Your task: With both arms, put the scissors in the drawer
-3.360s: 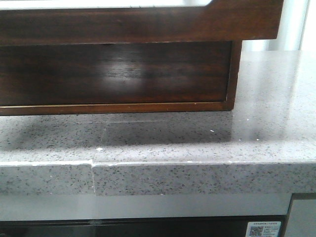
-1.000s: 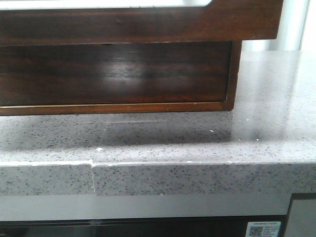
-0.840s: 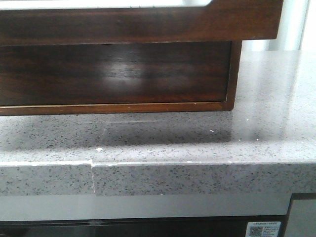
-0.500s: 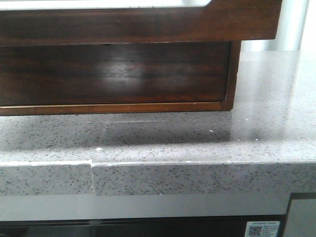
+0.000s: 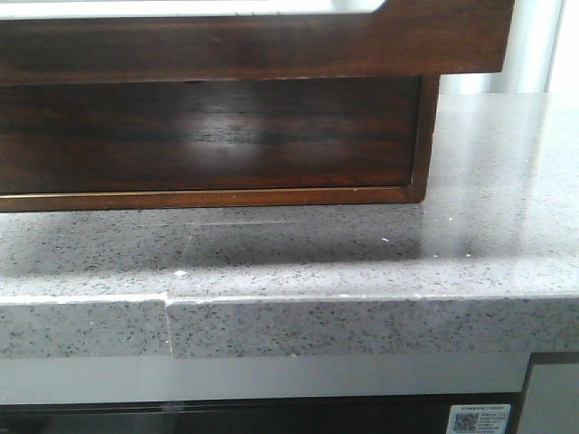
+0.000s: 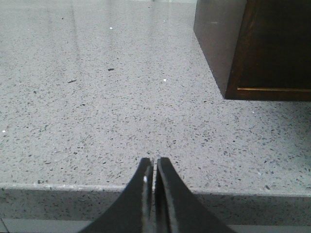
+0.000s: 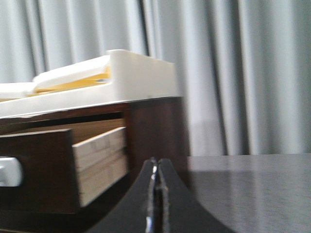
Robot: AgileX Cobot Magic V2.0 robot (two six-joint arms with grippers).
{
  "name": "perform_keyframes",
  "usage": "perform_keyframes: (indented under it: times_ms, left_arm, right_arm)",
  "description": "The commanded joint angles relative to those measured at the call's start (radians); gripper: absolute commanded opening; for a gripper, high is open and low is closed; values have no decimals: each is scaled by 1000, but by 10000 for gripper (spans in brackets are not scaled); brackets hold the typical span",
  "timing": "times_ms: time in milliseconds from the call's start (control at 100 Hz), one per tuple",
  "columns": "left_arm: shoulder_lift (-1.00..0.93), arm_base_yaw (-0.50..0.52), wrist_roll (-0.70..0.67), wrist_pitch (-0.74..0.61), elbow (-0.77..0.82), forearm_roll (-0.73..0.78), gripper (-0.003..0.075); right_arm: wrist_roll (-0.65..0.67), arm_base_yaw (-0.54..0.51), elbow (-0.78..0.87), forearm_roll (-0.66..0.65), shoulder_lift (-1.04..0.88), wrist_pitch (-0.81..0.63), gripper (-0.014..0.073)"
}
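The drawer stood pulled partly out of the dark wooden cabinet, its pale side board showing in the right wrist view. The cabinet sat on the speckled grey surface, set back from the front edge. The left hand hung over that front edge with its fingers pressed together, empty. The right hand was likewise pressed together, near the cabinet's corner. A white tray lay on top of the cabinet. The scissors appeared in no view.
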Motion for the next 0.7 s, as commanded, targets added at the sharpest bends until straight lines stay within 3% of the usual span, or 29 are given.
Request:
perform_keyframes:
  times_ms: [0,230,460,690]
  left_arm:
    - [-27,0,-10,-68,20,-1,-22]
    - [-27,0,-10,-68,20,-1,-22]
    - [-27,0,-10,-68,20,-1,-22]
    - [-27,0,-10,-68,20,-1,-22]
  right_arm:
    - [18,-64,29,-20,-21,-9,-41]
    - [109,-215,29,-136,-23,166,-41]
    - [107,-265,29,-167,-23,287,-41]
    - [-38,-265,29,-83,-23,435,-41]
